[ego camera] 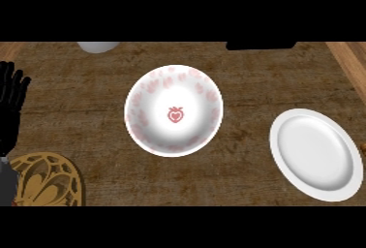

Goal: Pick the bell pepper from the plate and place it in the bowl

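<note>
White plate point(314, 155) bare, bowl point(174, 110) bare; no bell pepper visible, handling unjudgeable. Left hand point(10, 104) resting at left edge, fingers straight.

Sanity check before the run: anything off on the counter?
Yes: no bell pepper shows anywhere. The white plate at right is bare, and so is the strawberry-print bowl. Only the left hand shows, open at the left edge.

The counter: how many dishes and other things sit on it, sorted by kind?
Bowls: 1, the white bowl with pink marks
Plates: 1, the plain white plate
Gold patterned mats: 1, the mat at lower left
Cut-off things at the top edge: 2
Total: 5
</note>
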`<control>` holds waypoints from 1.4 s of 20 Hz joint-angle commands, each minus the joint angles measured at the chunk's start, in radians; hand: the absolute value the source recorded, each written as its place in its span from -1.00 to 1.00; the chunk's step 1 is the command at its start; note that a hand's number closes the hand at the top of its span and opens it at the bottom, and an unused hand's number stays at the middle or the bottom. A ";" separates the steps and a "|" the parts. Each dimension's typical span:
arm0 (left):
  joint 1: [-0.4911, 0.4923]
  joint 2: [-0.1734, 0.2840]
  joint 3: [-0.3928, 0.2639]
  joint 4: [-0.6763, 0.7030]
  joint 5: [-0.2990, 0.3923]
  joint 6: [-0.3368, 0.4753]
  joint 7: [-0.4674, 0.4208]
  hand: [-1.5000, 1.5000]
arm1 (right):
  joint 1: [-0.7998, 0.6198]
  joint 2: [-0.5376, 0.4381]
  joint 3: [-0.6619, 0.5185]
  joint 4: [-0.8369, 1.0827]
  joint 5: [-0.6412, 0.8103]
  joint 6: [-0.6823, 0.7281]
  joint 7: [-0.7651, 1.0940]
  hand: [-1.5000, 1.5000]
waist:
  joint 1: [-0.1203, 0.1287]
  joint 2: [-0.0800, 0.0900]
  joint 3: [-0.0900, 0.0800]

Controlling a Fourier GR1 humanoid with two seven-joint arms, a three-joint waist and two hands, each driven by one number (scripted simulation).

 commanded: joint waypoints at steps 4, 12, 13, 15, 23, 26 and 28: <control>-0.029 -0.003 -0.004 0.020 -0.003 0.004 0.004 0.00 | -0.122 0.080 0.149 -0.306 -0.109 0.104 0.162 1.00 | 0.021 0.003 0.000; -0.043 -0.025 -0.033 0.021 -0.011 0.000 -0.005 0.00 | -0.432 0.082 0.413 -0.248 -0.004 0.178 0.500 1.00 | 0.058 0.005 -0.001; -0.067 -0.006 -0.040 0.008 -0.025 -0.001 0.011 0.00 | -0.498 0.082 0.439 -0.219 0.020 0.190 0.561 1.00 | 0.062 0.005 -0.001; -0.069 -0.008 -0.029 0.046 0.002 -0.023 0.013 0.00 | -0.602 0.082 0.491 -0.196 0.019 0.237 0.686 1.00 | 0.059 0.005 -0.001; -0.098 -0.026 -0.046 0.042 -0.023 0.000 0.007 0.00 | -1.120 0.083 0.692 0.151 -0.040 0.253 1.162 1.00 | 0.072 0.005 0.003; -0.126 -0.048 -0.071 0.055 -0.046 0.029 0.036 0.00 | -1.185 0.083 0.720 0.315 -0.090 0.138 1.185 1.00 | 0.063 0.008 0.005; -0.114 -0.005 -0.032 0.065 -0.019 -0.016 0.004 0.00 | -1.228 0.083 0.691 0.437 -0.115 0.048 1.177 1.00 | 0.073 0.012 0.005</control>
